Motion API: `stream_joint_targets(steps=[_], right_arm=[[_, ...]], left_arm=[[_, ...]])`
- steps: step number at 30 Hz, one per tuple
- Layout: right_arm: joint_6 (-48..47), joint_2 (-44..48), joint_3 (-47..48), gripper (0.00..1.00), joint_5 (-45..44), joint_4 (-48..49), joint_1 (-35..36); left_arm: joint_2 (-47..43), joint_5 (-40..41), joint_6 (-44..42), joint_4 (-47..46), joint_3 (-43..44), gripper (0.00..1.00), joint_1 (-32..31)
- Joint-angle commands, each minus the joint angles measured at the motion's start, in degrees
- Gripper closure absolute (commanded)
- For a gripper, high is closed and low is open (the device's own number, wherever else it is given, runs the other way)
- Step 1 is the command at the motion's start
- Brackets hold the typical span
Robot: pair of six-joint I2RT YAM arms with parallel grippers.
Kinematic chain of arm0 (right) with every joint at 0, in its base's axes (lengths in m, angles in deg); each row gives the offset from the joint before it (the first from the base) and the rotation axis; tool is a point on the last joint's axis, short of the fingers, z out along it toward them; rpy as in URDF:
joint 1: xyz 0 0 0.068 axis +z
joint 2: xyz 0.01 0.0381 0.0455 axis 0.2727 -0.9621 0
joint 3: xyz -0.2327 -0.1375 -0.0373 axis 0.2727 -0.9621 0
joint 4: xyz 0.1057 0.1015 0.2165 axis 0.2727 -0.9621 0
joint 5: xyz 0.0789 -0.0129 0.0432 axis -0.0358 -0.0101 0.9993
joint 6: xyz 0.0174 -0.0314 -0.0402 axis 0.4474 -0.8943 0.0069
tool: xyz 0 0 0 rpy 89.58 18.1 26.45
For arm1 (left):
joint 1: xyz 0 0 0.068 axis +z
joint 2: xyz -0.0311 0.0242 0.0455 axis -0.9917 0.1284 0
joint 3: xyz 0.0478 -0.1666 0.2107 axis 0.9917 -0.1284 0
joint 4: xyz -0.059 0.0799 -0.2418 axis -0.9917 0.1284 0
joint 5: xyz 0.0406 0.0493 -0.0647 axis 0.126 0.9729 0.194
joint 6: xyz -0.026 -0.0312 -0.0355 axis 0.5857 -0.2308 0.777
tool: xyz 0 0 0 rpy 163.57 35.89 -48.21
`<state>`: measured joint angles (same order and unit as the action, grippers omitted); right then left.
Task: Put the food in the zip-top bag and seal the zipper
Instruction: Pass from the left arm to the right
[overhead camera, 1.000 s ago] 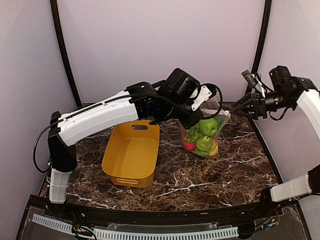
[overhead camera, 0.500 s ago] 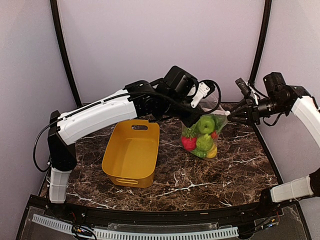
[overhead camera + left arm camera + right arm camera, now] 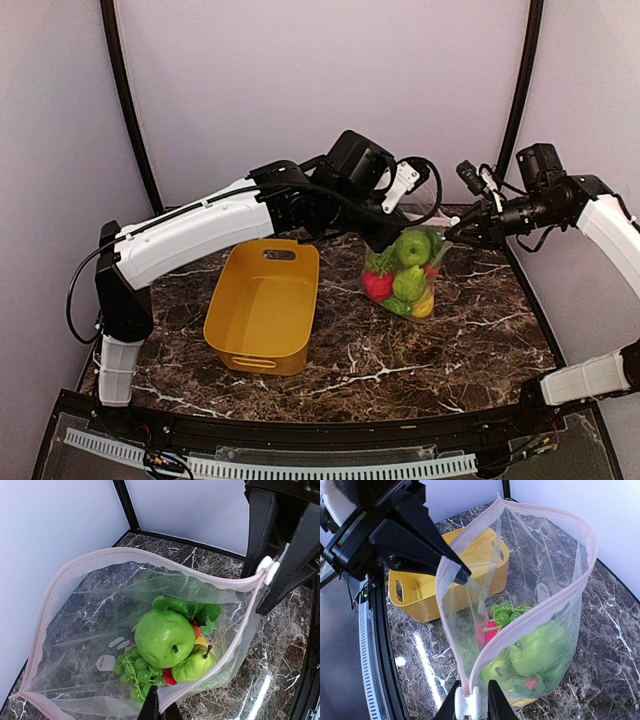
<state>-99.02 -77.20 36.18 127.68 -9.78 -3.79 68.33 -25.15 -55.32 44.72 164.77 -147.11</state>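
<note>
Bag (image 3: 408, 268) hangs over the bench (image 3: 470, 340), food (image 3: 165, 637) inside, mouth open. Left gripper (image 3: 462, 575) and right gripper (image 3: 471, 692): jaws closed (left) and still closing (right) on opposite zipper (image 3: 150, 560) ends.

right fingers (image 3: 452, 237) moved left, reached zipper (image 3: 530, 611)

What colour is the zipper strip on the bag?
Pale pink zipper, clearest in the left wrist view.

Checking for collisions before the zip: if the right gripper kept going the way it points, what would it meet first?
The right gripper is already at the zip-top bag, its jaws closing on the slider end of the zipper. Straight ahead lies the open bag mouth, then probably the left gripper at the far end.
</note>
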Motion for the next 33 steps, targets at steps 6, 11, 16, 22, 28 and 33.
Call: stream_joint_targets(steps=[6,11,16,22,28,33], right_arm=[[1.10,0.11,1.52,1.00,-2.21,2.53,0.45],[1.26,-1.24,4.82,1.00,-1.16,1.94,0.81],[-0.39,-2.05,7.54,1.00,-1.07,-0.11,2.58],[-4.07,-5.35,11.21,1.00,-3.06,-3.01,7.31],[-7.26,-9.26,17.76,1.00,-2.99,-7.65,14.50],[-9.33,-10.56,21.69,1.00,-4.90,-12.03,19.86]], left_arm=[[-4.36,0.35,0.82,-0.99,0.37,0.99,0.07],[-4.83,1.21,1.05,-0.25,-0.18,0.99,0.10],[-5.56,2.15,1.52,-0.29,-1.16,0.99,0.15],[-10.42,2.72,2.49,-0.59,-5.31,0.67,0.15],[-21.31,-2.43,-2.00,-8.65,-20.25,0.34,0.07],[-27.76,-8.48,-7.41,-14.44,-26.98,0.15,-0.02]])
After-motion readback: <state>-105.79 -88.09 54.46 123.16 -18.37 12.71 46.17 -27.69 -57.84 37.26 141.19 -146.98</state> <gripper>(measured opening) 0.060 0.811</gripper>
